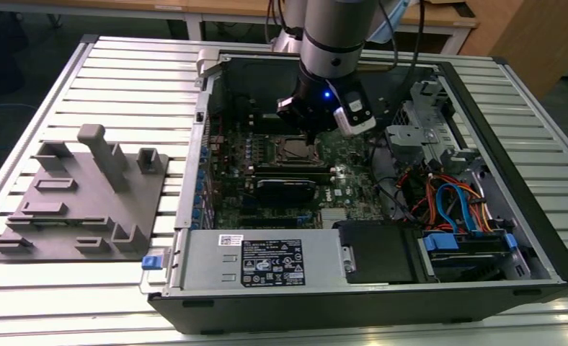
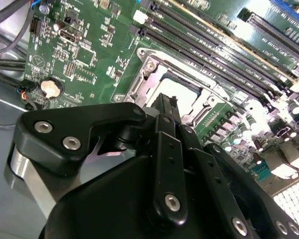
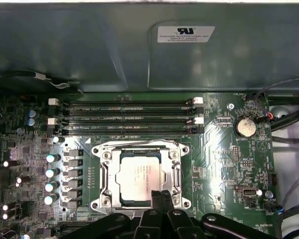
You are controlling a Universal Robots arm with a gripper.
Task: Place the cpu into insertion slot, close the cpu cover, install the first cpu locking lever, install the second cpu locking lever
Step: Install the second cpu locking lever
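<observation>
An open black computer case (image 1: 515, 285) lay on its side on a slatted metal table (image 1: 130, 72), with a grey fixture tray (image 1: 82, 209) beside it toward the exterior view's left. The robot arm (image 1: 334, 29) reached down into the case over the green motherboard (image 1: 347, 155), its wrist above the processor area. Inside the case, a power supply (image 1: 264, 259) with a white label sat along the near wall, and blue and orange cables (image 1: 457, 205) ran at the exterior view's right. In the first wrist view, four long memory slots (image 3: 124, 117) ran beside the insertion slot (image 3: 102, 174), whose silvery frame was bolted at its corners. The cpu cover (image 3: 175, 174) lay flat around the socket, and the cpu (image 3: 137, 174) sat inside it, metal top facing up. The gripper (image 3: 162, 196) hovered just at the socket's edge, its fingers (image 2: 165, 112) pressed close together with nothing visible between them. A round coin battery (image 3: 245, 126) sat near the board's corner.
</observation>
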